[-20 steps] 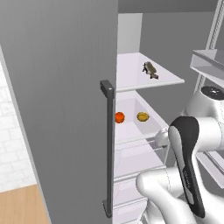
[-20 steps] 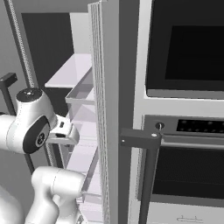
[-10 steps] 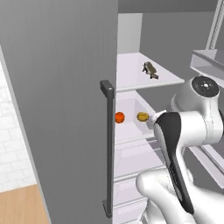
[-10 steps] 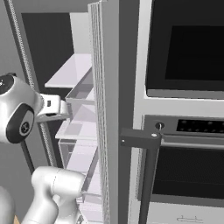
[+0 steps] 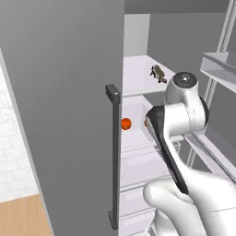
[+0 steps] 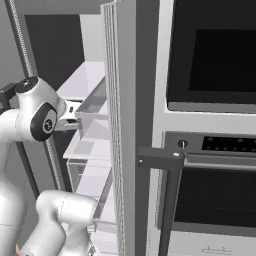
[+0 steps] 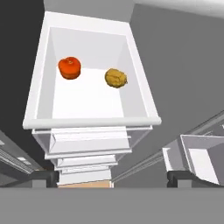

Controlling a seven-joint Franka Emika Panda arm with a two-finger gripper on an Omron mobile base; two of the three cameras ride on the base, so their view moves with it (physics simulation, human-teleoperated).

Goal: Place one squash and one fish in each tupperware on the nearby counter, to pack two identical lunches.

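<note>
Reach for a squash: claw (image 7: 112,177) spread above the open fridge drawer (image 7: 92,120) holding orange squash (image 7: 69,68) and yellow squash (image 7: 116,78); fish (image 5: 158,73) on the shelf above; descent needed next.

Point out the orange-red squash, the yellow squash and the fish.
orange-red squash (image 7: 69,68), hand view, middle of its top.
yellow squash (image 7: 116,78), hand view, centre of the lump.
fish (image 5: 158,72), left base view, mid-body.

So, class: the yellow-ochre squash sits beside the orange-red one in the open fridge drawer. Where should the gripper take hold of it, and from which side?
Grip the yellow-ochre squash across its rounded middle, coming down from above. The drawer walls block sideways approaches, and the orange-red squash sits clear of it, so open fingers should fit around.
</note>
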